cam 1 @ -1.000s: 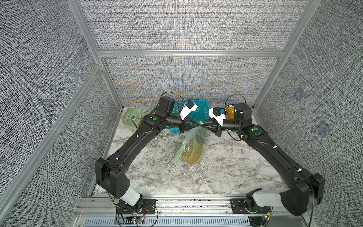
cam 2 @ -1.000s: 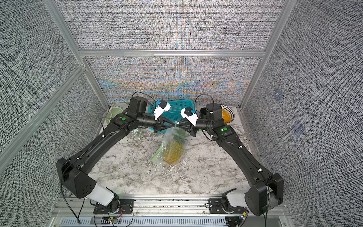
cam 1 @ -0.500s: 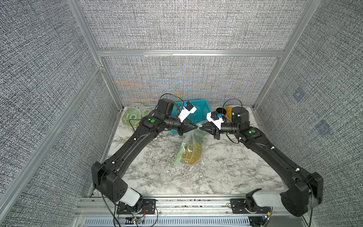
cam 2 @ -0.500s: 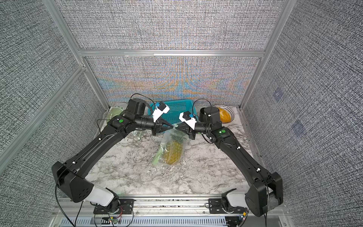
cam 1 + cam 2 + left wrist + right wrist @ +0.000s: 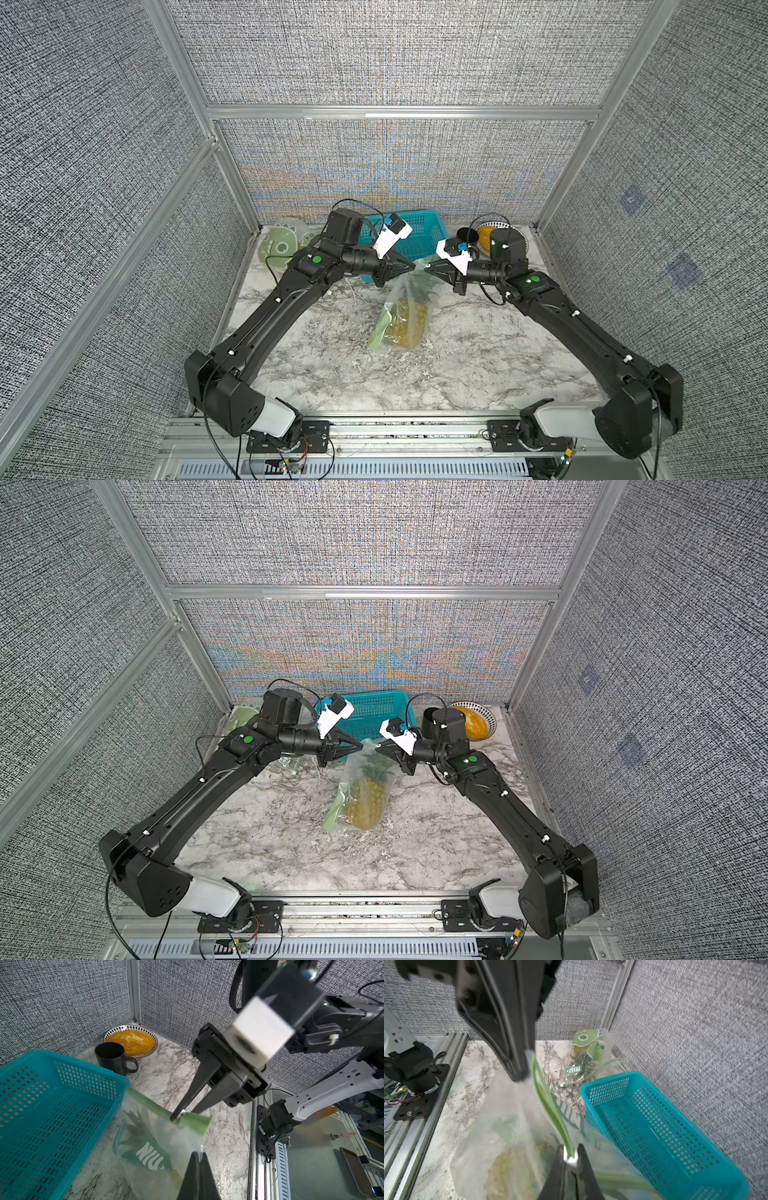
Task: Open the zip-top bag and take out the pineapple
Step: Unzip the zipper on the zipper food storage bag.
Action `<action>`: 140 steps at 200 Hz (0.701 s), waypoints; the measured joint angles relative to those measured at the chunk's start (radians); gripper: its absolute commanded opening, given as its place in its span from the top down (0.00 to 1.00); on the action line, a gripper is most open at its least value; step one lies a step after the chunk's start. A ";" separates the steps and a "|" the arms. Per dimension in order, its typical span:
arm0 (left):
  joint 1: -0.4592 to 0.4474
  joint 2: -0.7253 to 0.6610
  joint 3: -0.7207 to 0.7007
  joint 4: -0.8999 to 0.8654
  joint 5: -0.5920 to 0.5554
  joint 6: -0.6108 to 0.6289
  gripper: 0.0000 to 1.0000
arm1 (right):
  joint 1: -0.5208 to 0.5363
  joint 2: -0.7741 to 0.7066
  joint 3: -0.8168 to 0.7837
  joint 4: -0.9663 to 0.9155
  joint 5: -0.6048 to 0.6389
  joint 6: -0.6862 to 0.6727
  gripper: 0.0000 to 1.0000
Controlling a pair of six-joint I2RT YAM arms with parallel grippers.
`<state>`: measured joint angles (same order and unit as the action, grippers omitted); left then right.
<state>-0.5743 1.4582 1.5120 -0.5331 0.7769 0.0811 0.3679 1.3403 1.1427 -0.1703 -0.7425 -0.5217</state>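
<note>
Zip-top bag is being held up by its top edge btw both grippers, just in front of the teal perforated basket, over the middle-back of the marble tabletop. Its body is slanting down towards the near edge. Whether the lower end is resting on the marble can't be told.

Pineapple is being kept inside the bag, w/ leaves towards the grippers and yellow body towards the lower end.

L gripper: jaws are being pressed together on the clear film at the bag's top, as shown in the L wrist view.

R gripper: jaws are being pressed onto the green zip strip, w/ only the strip btw the tips.

Both sets of tips are pointing at each other, near but apart. Whether the zip is parted can't be told; the R wrist view is blurred there.

A black mug and a patterned bowl w/ yellow contents are sitting side by side in the back R corner. A second clear bag w/ green print is lying in the back L corner.
</note>
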 measured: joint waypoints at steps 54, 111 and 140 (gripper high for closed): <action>0.001 -0.029 -0.023 0.002 -0.010 0.000 1.00 | -0.031 0.010 -0.003 -0.035 0.112 0.002 1.00; 0.001 -0.056 -0.043 0.009 -0.041 0.005 1.00 | -0.111 0.025 -0.031 -0.067 0.221 0.042 1.00; 0.001 -0.074 -0.060 0.008 -0.044 0.016 1.00 | -0.155 0.022 -0.071 -0.073 0.264 0.069 1.00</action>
<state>-0.5735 1.3846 1.4525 -0.5247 0.7326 0.0971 0.2127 1.3624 1.0721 -0.2432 -0.4786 -0.4526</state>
